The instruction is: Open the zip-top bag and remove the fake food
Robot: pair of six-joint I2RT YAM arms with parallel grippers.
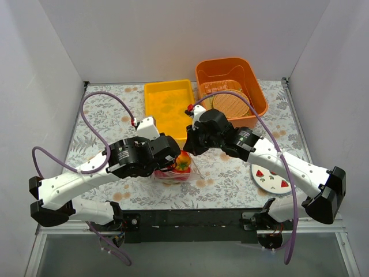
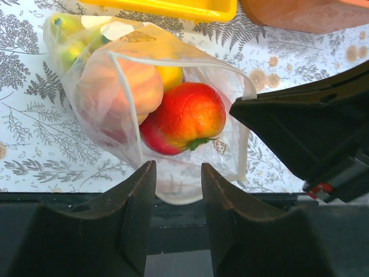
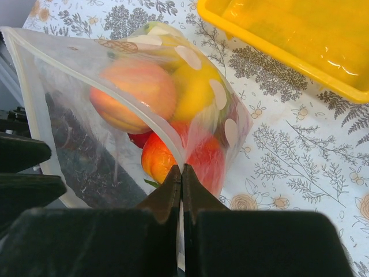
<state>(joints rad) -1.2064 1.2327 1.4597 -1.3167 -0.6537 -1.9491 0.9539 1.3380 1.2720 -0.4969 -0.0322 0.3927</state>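
Observation:
The zip-top bag (image 1: 172, 173) lies on the floral cloth between both arms, its mouth partly open. In the left wrist view the bag (image 2: 98, 124) holds the fake food: a red-orange fruit (image 2: 187, 118), a peach one (image 2: 130, 86), a yellow one (image 2: 170, 75) and green ones (image 2: 69, 34). My left gripper (image 2: 179, 173) is open, and the bag's near rim hangs between its fingers. My right gripper (image 3: 182, 168) is shut on the bag's zip edge (image 3: 147, 118) and holds that side up. In the top view the grippers (image 1: 193, 147) hide most of the bag.
A yellow tray (image 1: 167, 104) stands just behind the bag. An orange bin (image 1: 253, 86) at the back right holds a tan woven disc (image 1: 230, 105). A white plate with red marks (image 1: 271, 180) lies at the front right. The table's black front edge (image 2: 69, 199) is close below the bag.

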